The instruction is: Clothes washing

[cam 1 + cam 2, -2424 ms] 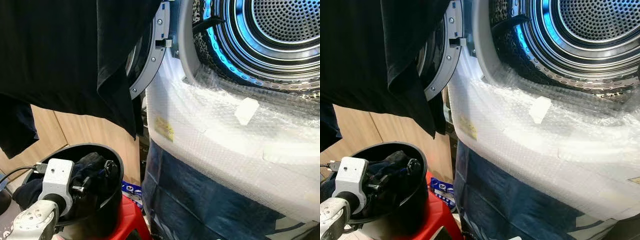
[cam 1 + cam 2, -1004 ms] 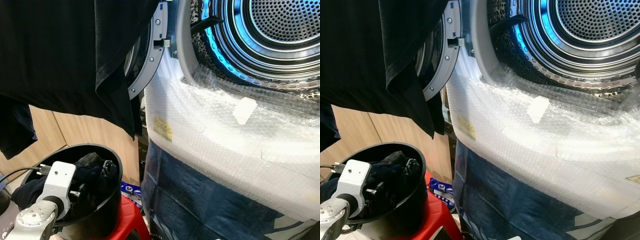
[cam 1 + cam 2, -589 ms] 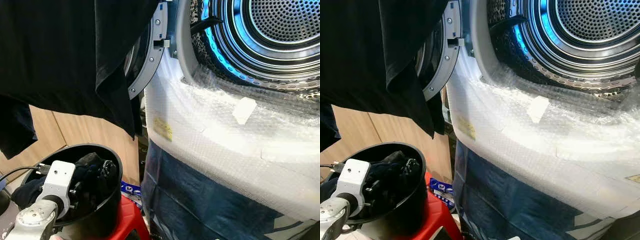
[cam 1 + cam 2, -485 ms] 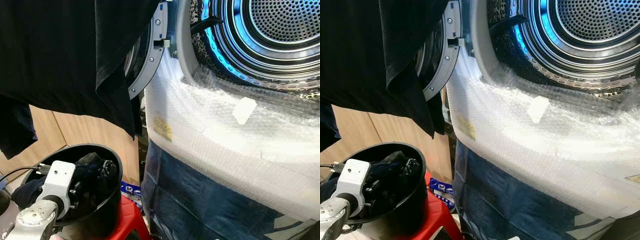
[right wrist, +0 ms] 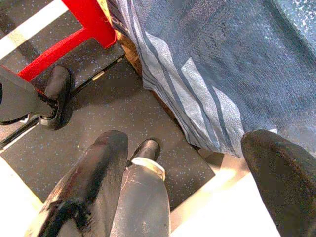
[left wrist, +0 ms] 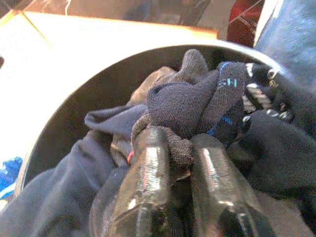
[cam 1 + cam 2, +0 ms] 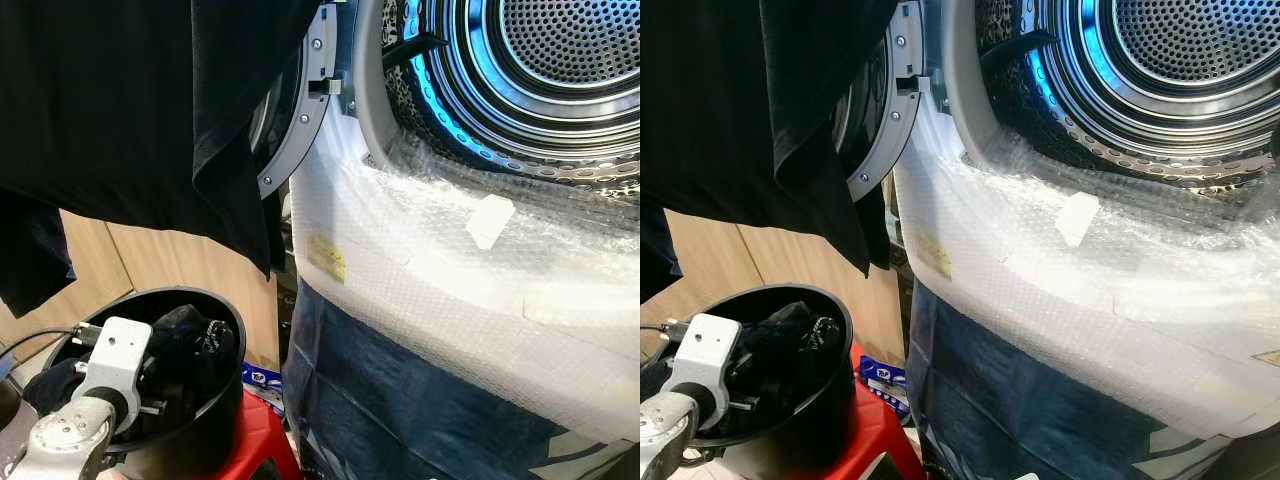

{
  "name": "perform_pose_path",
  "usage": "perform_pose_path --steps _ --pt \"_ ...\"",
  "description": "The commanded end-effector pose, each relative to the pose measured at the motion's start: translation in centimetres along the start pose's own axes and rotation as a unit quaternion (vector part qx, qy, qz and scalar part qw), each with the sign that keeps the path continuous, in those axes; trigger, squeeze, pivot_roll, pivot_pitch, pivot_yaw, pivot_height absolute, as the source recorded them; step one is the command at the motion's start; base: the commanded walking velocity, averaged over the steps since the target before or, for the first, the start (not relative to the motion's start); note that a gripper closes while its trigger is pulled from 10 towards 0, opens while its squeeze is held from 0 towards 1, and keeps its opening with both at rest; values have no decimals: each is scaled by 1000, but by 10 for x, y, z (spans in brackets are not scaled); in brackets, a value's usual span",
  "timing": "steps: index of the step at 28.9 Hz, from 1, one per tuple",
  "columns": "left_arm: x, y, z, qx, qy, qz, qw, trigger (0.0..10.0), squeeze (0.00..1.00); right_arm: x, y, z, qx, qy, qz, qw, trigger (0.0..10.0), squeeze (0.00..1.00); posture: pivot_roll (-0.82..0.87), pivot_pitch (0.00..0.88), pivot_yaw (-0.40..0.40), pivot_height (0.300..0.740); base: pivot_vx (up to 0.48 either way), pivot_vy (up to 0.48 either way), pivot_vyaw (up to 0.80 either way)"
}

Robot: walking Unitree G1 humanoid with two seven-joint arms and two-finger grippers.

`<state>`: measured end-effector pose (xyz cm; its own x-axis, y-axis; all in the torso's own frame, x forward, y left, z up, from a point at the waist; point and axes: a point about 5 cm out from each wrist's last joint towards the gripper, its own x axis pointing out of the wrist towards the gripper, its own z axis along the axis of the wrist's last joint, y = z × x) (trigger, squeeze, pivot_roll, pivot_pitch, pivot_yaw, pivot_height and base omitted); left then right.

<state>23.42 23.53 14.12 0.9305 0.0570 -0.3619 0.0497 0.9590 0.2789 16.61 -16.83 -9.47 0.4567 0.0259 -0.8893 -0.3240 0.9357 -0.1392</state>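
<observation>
— Where do we have our left claw [image 6: 173,163]?

— Down in the black bucket [image 7: 225,420] at our near left, pinched onto a dark blue sock [image 6: 192,98] atop the heap of dark clothes [image 6: 59,197]. The bucket sits on a red stool [image 7: 262,440].

— And our right claw [image 5: 182,182]?

— Hanging low over the speckled floor [image 5: 113,113], fingers spread wide, holding nothing.

— The washer?

— Its drum [image 7: 540,70] stands open at our far right, bubble wrap [image 7: 450,270] over the front, a black garment [image 7: 130,110] hanging at our far left.
</observation>
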Motion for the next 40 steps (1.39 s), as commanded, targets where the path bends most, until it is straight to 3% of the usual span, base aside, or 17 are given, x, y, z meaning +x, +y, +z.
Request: perform_pose_path --steps 1,6,8,13,15,16,17,21,22,25,26,27,28,29,31,36,40 --pt "-4 4 12 4 -26 -4 1000 0 0 0 0 1 0 0 2 1000 10000 0 168 0 -21 740 0 0 0" --pt "-10 4 24 11 -49 -50 997 0 0 0 0 2 0 -2 3 1000 10000 0 171 0 -21 740 0 0 0" --pt "-18 0 32 43 -66 -114 990 0 0 0 1 3 3 -3 5 1000 10000 0 171 0 -19 740 0 0 0" --pt "-25 -3 37 67 -75 -164 981 0 0 0 1 3 5 -5 6 1000 10000 0 168 0 -18 740 0 0 0" --pt "-38 -10 48 77 -94 -237 964 0 0 1 2 4 5 -6 8 1000 10000 0 170 0 -20 740 0 0 0" --pt "-38 -10 48 77 -94 -237 964 0 0 1 2 4 5 -6 8 1000 10000 0 170 0 -20 740 0 0 0" --pt "-53 -21 59 68 -119 -315 939 0 0 1 3 4 4 -7 10 1000 10000 0 170 0 -21 740 0 0 0" --pt "-62 -29 70 33 -155 -383 910 0 0 1 3 5 2 -7 13 1000 10000 0 177 0 -25 740 0 0 0" --pt "-62 -29 70 33 -155 -383 910 0 0 1 3 5 2 -7 13 1000 10000 0 177 0 -25 740 0 0 0" --pt "-56 -38 78 19 -177 -423 889 0 0 1 4 8 5 -13 13 1000 10000 0 177 0 -25 740 0 0 0" --pt "-56 -38 78 19 -177 -423 889 0 0 1 4 8 5 -13 13 1000 10000 0 177 0 -25 740 0 0 0" --pt "-52 -44 81 18 -180 -443 878 0 0 1 4 10 8 -17 13 1000 10000 0 176 0 -27 740 0 0 0" --pt "-52 -44 81 18 -180 -443 878 0 0 1 4 10 8 -17 13 1000 10000 0 176 0 -27 740 0 0 0" --pt "-47 -52 81 10 -177 -466 867 0 0 1 4 13 10 -24 12 1000 10000 0 176 0 -26 740 0 0 0" --pt "-32 -65 72 -2 -157 -491 857 0 0 1 3 18 5 -32 14 999 10000 0 170 0 -24 740 0 0 0" --pt "-5 -84 59 -22 -136 -500 855 0 0 1 -5 30 0 -61 7 998 10000 0 150 0 -21 740 0 0 0" --pt "1 -97 52 -16 -118 -517 848 0 0 0 -13 38 -31 -78 9 996 10000 0 106 0 -20 740 0 0 0"
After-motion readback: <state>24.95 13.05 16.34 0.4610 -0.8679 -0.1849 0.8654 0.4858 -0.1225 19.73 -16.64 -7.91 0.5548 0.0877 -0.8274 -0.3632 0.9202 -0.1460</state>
